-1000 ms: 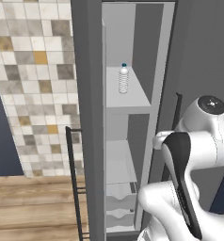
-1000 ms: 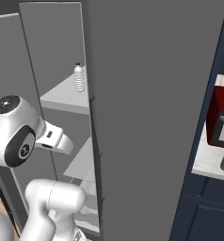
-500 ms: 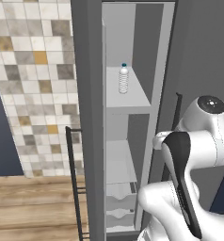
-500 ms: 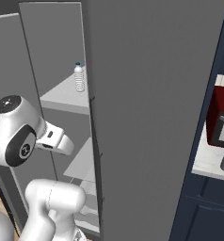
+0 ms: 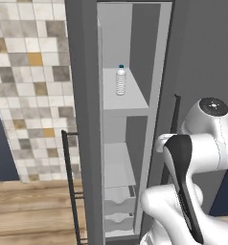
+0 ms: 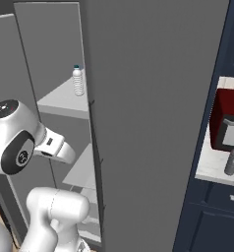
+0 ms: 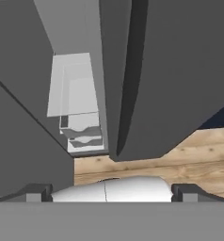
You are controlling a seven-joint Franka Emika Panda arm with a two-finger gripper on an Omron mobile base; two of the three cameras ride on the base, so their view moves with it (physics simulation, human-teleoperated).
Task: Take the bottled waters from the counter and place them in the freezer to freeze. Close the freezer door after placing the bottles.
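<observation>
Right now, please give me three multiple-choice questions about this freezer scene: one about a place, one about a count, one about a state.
1. Where does the clear bottle stand?
A. on a freezer shelf
B. on the floor
C. in a drawer

2. How many bottles are in the freezer?
A. none
B. one
C. three

3. How is the freezer door?
A. fully shut
B. removed
C. open

Answers: 1 A, it stands upright on the upper white shelf. 2 B, one blue-capped bottle shows inside; the grey bottle is on the counter. 3 C, the inside is visible beside the door.

White arm folded, elbow raised; end effector (image 7: 112, 194) pointing downward, fingers fully spread, empty.
</observation>
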